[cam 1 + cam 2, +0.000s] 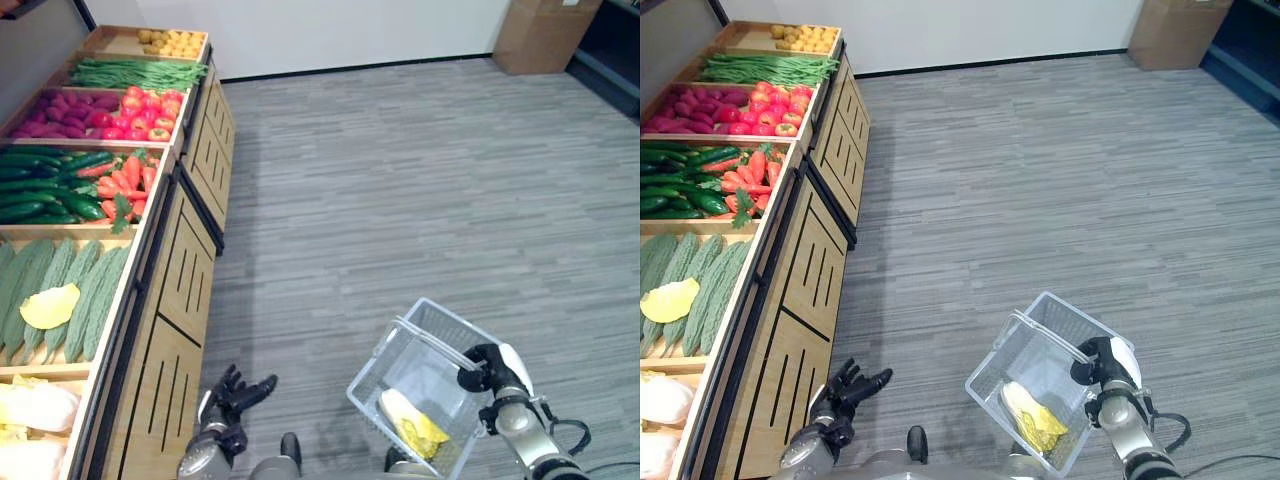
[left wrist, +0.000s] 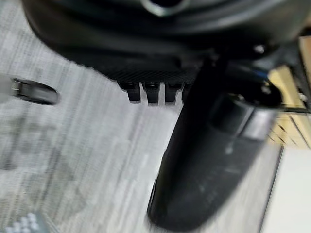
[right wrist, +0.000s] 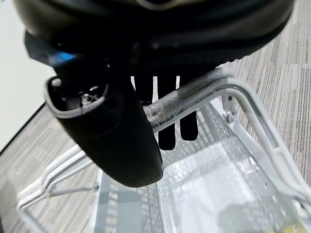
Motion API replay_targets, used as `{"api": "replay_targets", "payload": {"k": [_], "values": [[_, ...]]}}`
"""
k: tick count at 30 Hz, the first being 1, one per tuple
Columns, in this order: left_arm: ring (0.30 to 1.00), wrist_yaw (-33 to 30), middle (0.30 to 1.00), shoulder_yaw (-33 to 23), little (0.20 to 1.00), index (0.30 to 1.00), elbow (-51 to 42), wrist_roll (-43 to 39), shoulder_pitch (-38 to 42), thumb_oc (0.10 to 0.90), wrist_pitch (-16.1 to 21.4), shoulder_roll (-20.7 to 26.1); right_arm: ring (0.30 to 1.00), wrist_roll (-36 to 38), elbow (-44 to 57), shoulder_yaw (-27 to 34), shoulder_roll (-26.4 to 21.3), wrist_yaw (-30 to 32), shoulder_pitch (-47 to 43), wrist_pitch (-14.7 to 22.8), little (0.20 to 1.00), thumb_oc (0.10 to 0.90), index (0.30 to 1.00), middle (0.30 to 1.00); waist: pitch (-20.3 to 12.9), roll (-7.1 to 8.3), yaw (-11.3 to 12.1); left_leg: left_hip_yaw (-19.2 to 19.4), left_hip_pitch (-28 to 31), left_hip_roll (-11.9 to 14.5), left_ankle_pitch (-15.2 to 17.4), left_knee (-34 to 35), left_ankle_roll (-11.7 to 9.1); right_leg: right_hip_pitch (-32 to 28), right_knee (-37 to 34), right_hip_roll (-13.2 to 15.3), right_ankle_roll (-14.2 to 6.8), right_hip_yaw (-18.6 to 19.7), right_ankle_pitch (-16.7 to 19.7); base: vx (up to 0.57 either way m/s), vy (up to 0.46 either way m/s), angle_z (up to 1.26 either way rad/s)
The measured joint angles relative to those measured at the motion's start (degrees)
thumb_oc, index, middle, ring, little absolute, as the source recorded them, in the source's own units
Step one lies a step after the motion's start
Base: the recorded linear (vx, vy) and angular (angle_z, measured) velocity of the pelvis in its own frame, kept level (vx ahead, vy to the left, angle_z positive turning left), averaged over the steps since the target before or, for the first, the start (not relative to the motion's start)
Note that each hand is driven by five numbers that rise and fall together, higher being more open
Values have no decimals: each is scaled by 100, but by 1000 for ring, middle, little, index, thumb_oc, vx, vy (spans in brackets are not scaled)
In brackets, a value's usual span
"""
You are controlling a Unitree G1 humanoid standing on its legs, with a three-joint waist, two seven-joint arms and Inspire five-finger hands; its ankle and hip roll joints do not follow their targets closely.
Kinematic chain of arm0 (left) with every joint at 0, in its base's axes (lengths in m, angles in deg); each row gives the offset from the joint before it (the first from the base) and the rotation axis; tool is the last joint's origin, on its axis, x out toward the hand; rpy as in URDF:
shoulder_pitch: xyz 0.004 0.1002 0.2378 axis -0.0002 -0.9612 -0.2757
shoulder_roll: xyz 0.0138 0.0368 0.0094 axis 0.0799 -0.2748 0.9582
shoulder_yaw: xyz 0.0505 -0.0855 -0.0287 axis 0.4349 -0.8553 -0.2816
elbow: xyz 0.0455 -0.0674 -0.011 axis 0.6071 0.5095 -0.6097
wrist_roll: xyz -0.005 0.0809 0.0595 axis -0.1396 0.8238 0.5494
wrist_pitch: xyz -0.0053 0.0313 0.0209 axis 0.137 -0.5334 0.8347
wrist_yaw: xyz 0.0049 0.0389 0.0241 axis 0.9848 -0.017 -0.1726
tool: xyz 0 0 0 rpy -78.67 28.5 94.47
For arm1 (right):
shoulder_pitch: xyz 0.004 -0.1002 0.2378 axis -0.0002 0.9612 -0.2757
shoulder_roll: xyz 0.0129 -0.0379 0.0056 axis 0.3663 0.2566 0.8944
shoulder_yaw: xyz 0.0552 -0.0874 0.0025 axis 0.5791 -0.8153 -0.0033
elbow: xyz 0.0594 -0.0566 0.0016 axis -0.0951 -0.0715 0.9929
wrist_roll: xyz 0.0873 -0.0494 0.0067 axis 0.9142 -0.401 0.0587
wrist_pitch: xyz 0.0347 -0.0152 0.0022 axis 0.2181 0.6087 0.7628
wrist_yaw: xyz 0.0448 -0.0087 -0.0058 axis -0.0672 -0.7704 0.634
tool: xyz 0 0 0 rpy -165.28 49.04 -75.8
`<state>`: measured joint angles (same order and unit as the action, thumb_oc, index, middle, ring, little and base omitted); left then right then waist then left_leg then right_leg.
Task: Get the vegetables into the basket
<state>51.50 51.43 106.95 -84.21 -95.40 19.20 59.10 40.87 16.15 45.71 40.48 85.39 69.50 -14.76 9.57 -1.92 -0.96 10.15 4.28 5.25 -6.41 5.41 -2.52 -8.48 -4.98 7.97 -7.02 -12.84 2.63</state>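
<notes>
Grey floor (image 1: pixel 420 180), basket (image 1: pixel 395 385) – pale vegetable (image 1: pixel 412 420) inside

Grey wood-grain plank floor (image 1: pixel 420 190) runs across the room to a white wall (image 1: pixel 330 30) with a dark skirting strip along its foot. Brown cardboard box (image 1: pixel 540 32) stands on the floor against that wall at the far right corner, with a dark shelf unit (image 1: pixel 612 50) just beside it at the view's right edge. Light wooden display stand (image 1: pixel 185 280) with black-slotted front panels and black edge trim lines the left side, its compartments stepping back toward the wall.
</notes>
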Motion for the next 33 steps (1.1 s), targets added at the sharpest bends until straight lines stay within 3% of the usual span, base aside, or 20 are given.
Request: {"api": "replay_targets", "payload": {"k": [3,13,22,24,25,26,27,28,29,31,33], "values": [[1000,-5,1000,-294,1000,1000,1080,561,185,900,20,-228,300,77,38,156,90,13,286,147,300,400,300,300,-107,21,-15,21,-26,3,13,0,6,47,0,0,1,22,2,15,4,-3],[1000,103,1000,-907,1000,1000,2963,2365,461,900,32,-257,300,68,-436,204,387,166,500,307,300,400,300,300,-391,112,-104,148,-17,10,69,0,-40,125,-1,1,1,142,-9,8,8,-7],[1000,124,1000,-862,1000,1000,3008,2919,637,900,82,-198,300,89,-894,305,440,335,498,401,300,400,300,300,-337,207,1,187,-274,-75,187,-194,4,358,74,106,-35,187,16,-18,97,-2],[1000,137,1000,-859,1000,1000,3021,2921,697,900,78,-160,300,99,-951,342,460,386,405,401,300,400,300,300,-284,280,19,265,-281,-205,283,-206,141,518,335,229,-79,213,-70,-53,211,-14],[1000,128,1000,-857,1000,1000,3043,2918,851,900,67,-147,300,162,-974,396,449,491,187,400,300,400,300,300,-61,276,16,370,-333,-208,417,-328,346,909,1175,388,-169,339,-268,14,177,-22],[1000,109,1000,-846,1000,1000,3052,2922,887,900,59,-196,300,187,-967,393,437,557,89,400,300,400,300,300,28,247,11,414,-323,-187,390,-339,306,1161,1676,452,-162,322,-372,101,94,-15],[1000,119,1000,-847,1000,1000,3063,2941,924,900,59,-132,300,189,-966,385,462,568,64,402,300,400,300,300,79,329,7,409,-318,-272,417,-342,344,1337,2044,554,-153,345,-390,168,41,14],[1000,98,1000,-702,1000,1000,3068,2949,1070,900,59,-78,300,236,-901,387,466,593,9,405,300,400,300,300,315,318,-16,200,-217,-340,394,-341,412,1775,2970,583,-188,601,-465,203,7,41],[1000,92,1000,-653,1000,1000,3106,2950,1154,900,47,-42,300,308,-857,389,479,640,-4,409,300,400,300,300,422,343,-61,77,-249,-346,390,-372,435,1979,3301,558,-214,817,-707,210,-19,79],[1000,59,1000,-668,1000,1000,3217,2940,1299,900,37,19,300,330,-818,376,606,633,-42,413,300,400,300,300,550,408,-135,-142,-264,-308,412,-225,467,2122,2409,464,-186,800,-756,231,-69,68],[1000,7,1000,-765,1000,1000,3276,2887,1281,900,33,-2,300,332,-780,366,691,643,-65,422,300,400,300,300,585,433,-155,-207,-249,-302,338,-186,581,2134,1588,414,-270,761,-504,275,-108,47]]}}
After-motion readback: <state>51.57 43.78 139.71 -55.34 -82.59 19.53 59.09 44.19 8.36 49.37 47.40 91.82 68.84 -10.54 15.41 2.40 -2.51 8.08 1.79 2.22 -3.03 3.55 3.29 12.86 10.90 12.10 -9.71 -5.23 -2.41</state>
